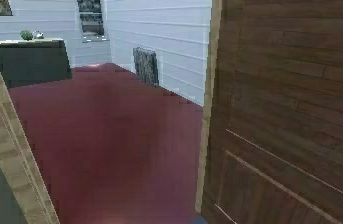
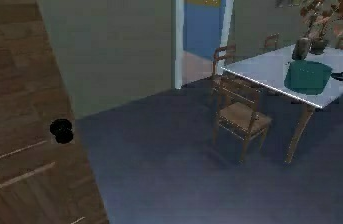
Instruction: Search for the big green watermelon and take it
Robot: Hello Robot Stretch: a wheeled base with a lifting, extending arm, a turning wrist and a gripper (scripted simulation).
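A small green blob point(image 1: 26, 35) sits on top of a dark counter point(image 1: 34, 62) at the far left of the forward view; its shape is too small to name. In the arm side view a teal-green pot point(image 2: 307, 75) stands on a white table point(image 2: 269, 72), with a dark vase of dried branches point(image 2: 314, 30) behind it.
A brown wooden door point(image 1: 289, 110) stands at the forward view's right, and again at the arm side view's left with its black knob point(image 2: 60, 131). Dark red floor point(image 1: 109, 140) runs ahead. A framed panel point(image 1: 146, 66) leans on the white wall. Wooden chairs point(image 2: 241, 110) flank the table.
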